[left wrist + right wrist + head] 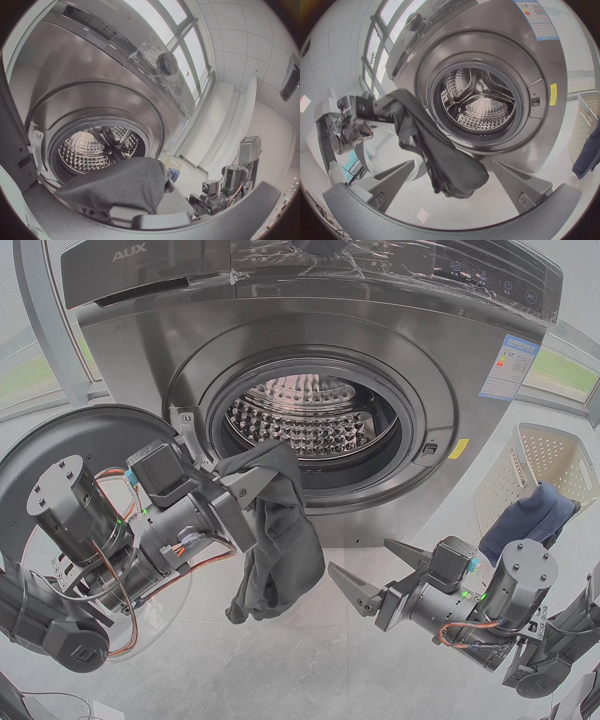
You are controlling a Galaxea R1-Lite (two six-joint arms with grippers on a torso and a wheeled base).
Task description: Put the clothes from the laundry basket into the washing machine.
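dark grey garment hangs off the left claw, claw clamped on its top edge, cloth bunched over the fingers and the rest dangling free toward the floor without touching it. It sits just in front of the lower-left part of the washing machine opening; in the head view its top overlaps the door seal, still outside the drum. Drum is bare perforated steel, lit inside. Door is swung fully open to the robot's left, behind and beside the left arm, so the left arm works in the gap between door and opening. Right claw is lower and to the right of the hanging cloth, fingers spread wide, holding nothing, pointed toward the machine front below the opening, near the garment but apart from it. Laundry basket stands on the floor to the right of the machine, beyond the right arm, with a blue garment draped over its near rim. On the machine's front panel: energy label upper right, small yellow sticker beside the latch on the right of the opening
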